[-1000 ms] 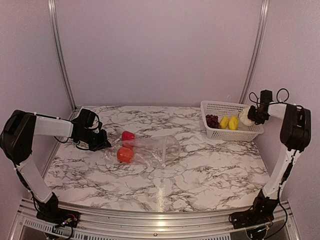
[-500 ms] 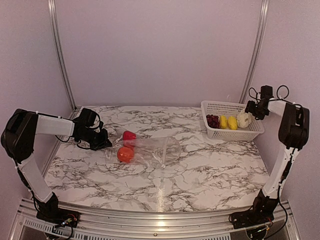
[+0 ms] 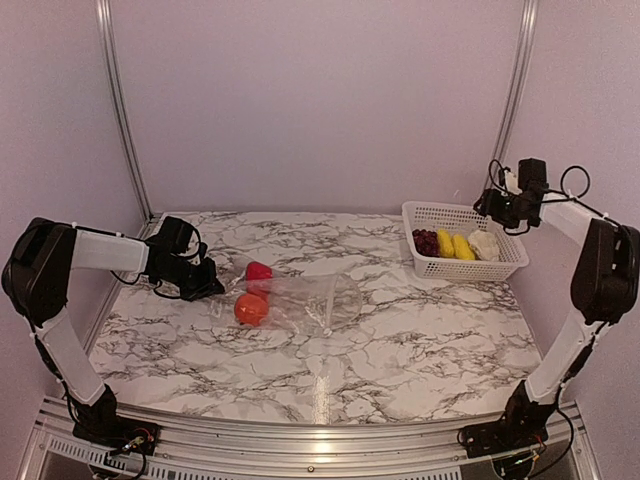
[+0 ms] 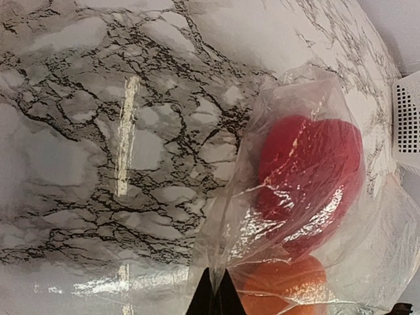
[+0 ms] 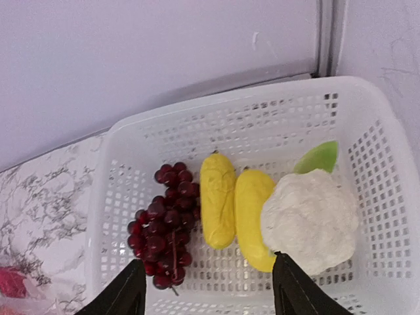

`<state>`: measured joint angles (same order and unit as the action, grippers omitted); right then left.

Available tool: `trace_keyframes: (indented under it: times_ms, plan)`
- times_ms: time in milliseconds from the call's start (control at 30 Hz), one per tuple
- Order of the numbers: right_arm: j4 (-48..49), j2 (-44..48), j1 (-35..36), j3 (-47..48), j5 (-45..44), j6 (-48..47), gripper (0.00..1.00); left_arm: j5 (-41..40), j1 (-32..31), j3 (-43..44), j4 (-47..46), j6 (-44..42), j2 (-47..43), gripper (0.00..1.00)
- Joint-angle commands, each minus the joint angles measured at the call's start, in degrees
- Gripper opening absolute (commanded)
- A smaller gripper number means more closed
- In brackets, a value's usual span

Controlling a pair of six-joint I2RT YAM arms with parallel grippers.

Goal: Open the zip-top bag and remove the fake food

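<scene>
Left gripper (image 3: 207, 281) is pinched right down on the end of the zip-top bag (image 3: 310, 300), which lies on the marble table (image 3: 400, 340) just left of centre in the overhead view. The red piece (image 3: 258, 270) and orange-red ball (image 3: 250, 309) sit inside it. At the right edge, the right gripper (image 3: 492, 205) hangs over the white basket (image 3: 455, 211), fingers spread wide and empty, with the grape cluster (image 5: 161, 226), yellow pieces (image 5: 218, 209) and cauliflower (image 5: 312, 220) lying in the basket below.

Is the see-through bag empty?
Not empty: a red piece and an orange ball lie inside the zip-top bag, visible through its plastic.
</scene>
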<state>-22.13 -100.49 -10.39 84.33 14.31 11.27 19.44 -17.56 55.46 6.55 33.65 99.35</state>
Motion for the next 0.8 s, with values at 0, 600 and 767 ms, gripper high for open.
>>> trace_keyframes:
  times_ms: [0,600,767]
  plan:
    - [2.7,6.4,7.3,-9.6,9.0,3.8,0.61,1.0,0.2,-1.3,-0.2,-0.5,-1.2,0.00]
    - [21.6,3.2,40.6,-27.1,20.1,19.0,0.37,2.4,0.2,-2.0,-2.0,0.5,-1.3,0.00]
    - [26.7,-5.1,44.8,-23.1,22.2,18.6,0.27,2.9,0.2,-3.0,-3.3,1.5,-1.5,0.00]
